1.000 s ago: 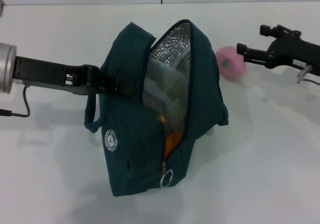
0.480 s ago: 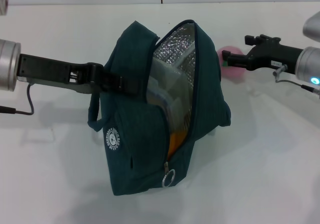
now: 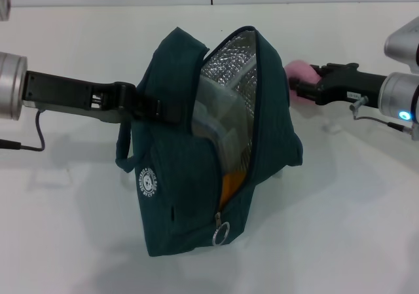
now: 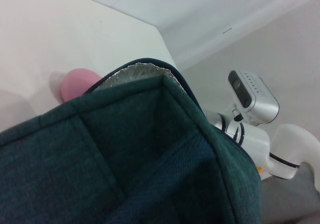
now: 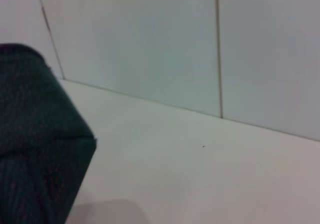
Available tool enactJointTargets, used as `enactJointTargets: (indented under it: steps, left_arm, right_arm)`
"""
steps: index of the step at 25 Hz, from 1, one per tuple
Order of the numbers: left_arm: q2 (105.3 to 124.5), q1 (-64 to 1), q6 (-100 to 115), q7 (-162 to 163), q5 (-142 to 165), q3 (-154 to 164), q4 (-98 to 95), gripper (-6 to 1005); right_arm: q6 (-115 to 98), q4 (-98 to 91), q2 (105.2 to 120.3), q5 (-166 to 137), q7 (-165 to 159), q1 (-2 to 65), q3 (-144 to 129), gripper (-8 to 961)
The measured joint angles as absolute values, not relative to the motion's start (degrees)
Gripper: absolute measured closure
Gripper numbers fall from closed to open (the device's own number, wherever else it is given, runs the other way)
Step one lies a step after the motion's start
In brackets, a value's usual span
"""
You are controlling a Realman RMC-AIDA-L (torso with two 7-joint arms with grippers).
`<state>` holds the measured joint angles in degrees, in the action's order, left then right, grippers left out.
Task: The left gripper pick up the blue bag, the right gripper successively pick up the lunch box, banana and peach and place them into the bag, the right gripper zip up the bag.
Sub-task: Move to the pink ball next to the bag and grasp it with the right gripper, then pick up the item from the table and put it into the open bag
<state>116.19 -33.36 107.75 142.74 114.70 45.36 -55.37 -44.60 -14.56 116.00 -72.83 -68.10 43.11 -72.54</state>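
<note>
The blue bag (image 3: 196, 196) stands unzipped in the middle of the table, its silver lining showing. My left gripper (image 3: 159, 110) is shut on the bag's upper left side. Inside the opening I see the clear lunch box (image 3: 219, 116) and, lower down, the orange-yellow banana (image 3: 228, 184). The pink peach (image 3: 298, 70) lies on the table just right of the bag, partly hidden by it. My right gripper (image 3: 304, 84) has reached the peach, open, with a finger crossing in front of it. The left wrist view shows the bag (image 4: 125, 159) and the peach (image 4: 77, 82).
White table (image 3: 353, 215) all around, with a pale wall behind. A zip pull ring (image 3: 220, 232) hangs at the bag's lower front. The right wrist view shows only a corner of the bag (image 5: 35, 134), table and wall. The robot's white body (image 4: 255, 109) shows in the left wrist view.
My right gripper has moved left and lower from beside the peach until its fingers sit at the peach. The left gripper and bag shifted slightly a second ago and have held still since.
</note>
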Motion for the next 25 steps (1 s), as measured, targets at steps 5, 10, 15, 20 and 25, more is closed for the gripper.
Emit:
enactJointTargets:
  steps: [5,10,15,20,25]
  left_arm:
    - [116.14,-33.2,107.7,142.7,114.7,45.4,-55.4,953]
    - [116.11,-33.1,107.8,142.7,114.7,45.3,-55.5,953]
    - [116.10,-32.8,107.9,142.7,114.7,45.3,-55.7,953]
    - [116.01,-32.4,107.9,142.7,114.6,45.4,-55.7,953]
    - [115.92,-32.3,107.9,142.7,114.5,45.3,-55.7,953]
  right_arm:
    - [-44.4,-17.3,115.89,-72.7,-68.1,41.1,-72.4,533]
    - [-44.5,-18.6,115.87,-72.7,-68.4,40.1,-72.4,604]
    - [-49.5,-25.6,115.84,-71.1,-68.4,35.0,-72.4,642]
    - [-63.4,-35.9,115.57,-63.7,-68.2,26.8,-72.3,704]
    - [-76.1,-39.9,115.46,-61.4,-68.0,24.6,-72.3,750]
